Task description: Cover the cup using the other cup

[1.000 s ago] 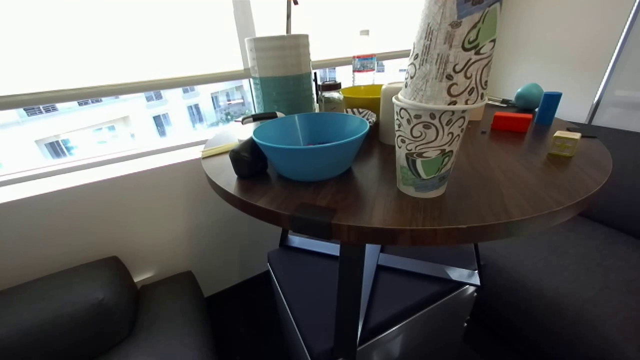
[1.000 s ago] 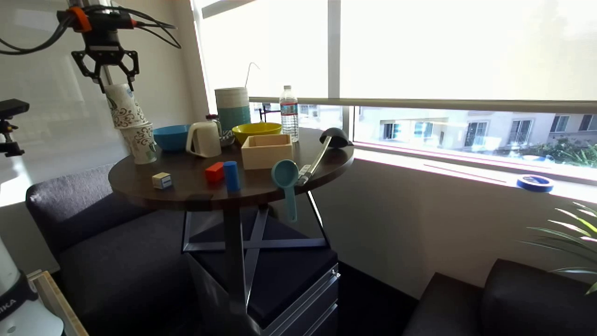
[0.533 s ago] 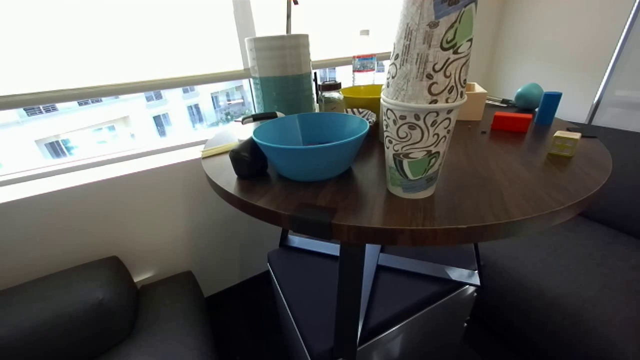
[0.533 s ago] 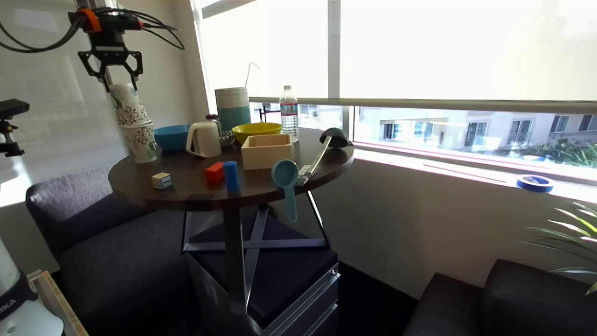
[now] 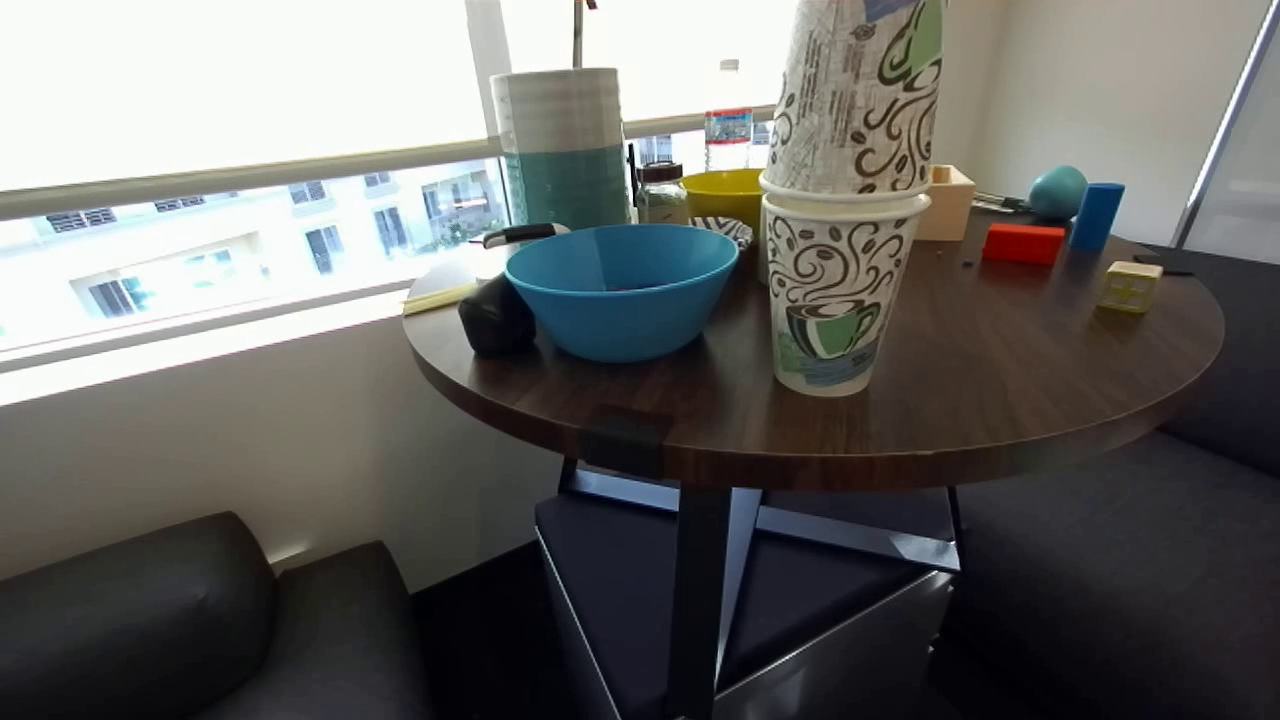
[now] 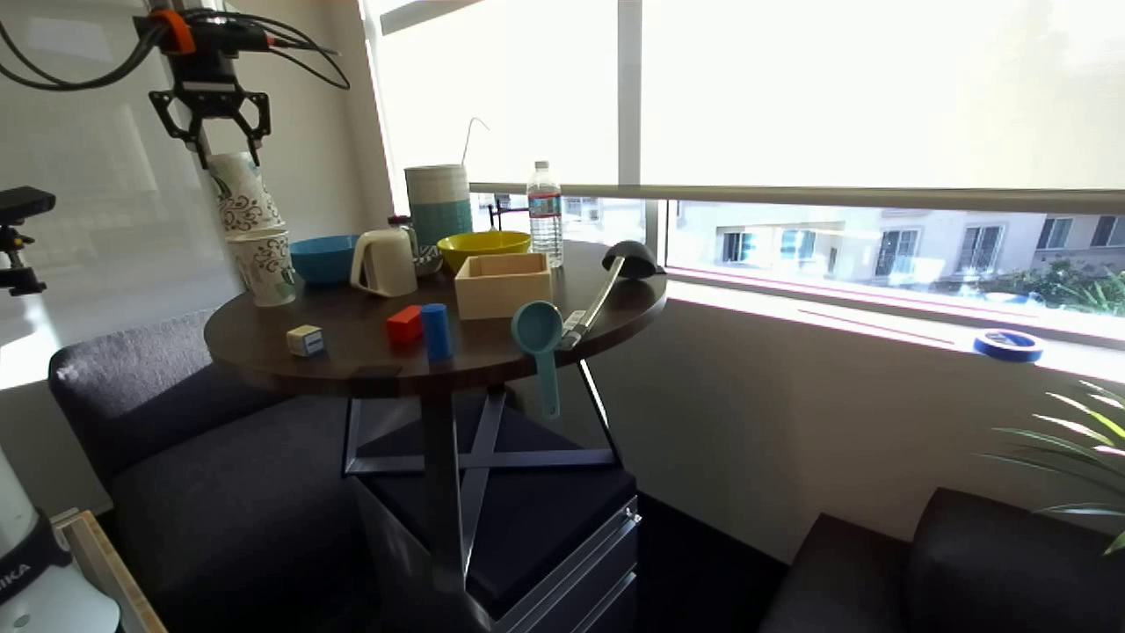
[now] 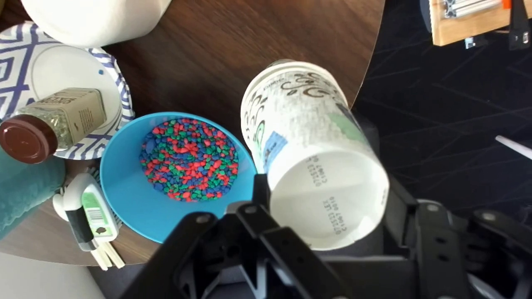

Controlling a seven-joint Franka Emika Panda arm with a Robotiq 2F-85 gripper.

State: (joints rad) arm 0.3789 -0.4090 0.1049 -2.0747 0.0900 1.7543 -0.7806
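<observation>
Raised a little since half a second ago: the other cup [image 5: 855, 110], upside down, its rim now showing just above that of the cup [image 5: 830, 300]; the cup itself sits slightly nearer the blue bowl [image 5: 620, 320] than a second back. Taking the blue bowl as landmark, in an exterior view I have the cup upright on the table [image 5: 1000, 375], just right of the bowl, with the other cup lined up over it; can't tell if the rims touch. Dark object [image 5: 497, 318] right beside the bowl's left, white-and-teal canister [image 5: 565, 150] behind it, red block [image 5: 1022, 243] and blue cylinder [image 5: 1096, 216] well to its right. In an exterior view my gripper [image 6: 231, 160] is above and left of the bowl, clenched on the other cup near its base; white pitcher [image 6: 391, 262] just right of the bowl, yellow bowl [image 6: 466, 250] and wooden box [image 6: 503, 303] farther right, small cube [image 6: 305, 341] on the camera side. Wrist view: I get the other cup's printed base, gripped from both sides, right of the bowl; mixed red, green and blue bits [image 7: 191, 160] inside the bowl, brown-lidded jar [image 7: 62, 124] and patterned plate [image 7: 75, 62] to its left.
</observation>
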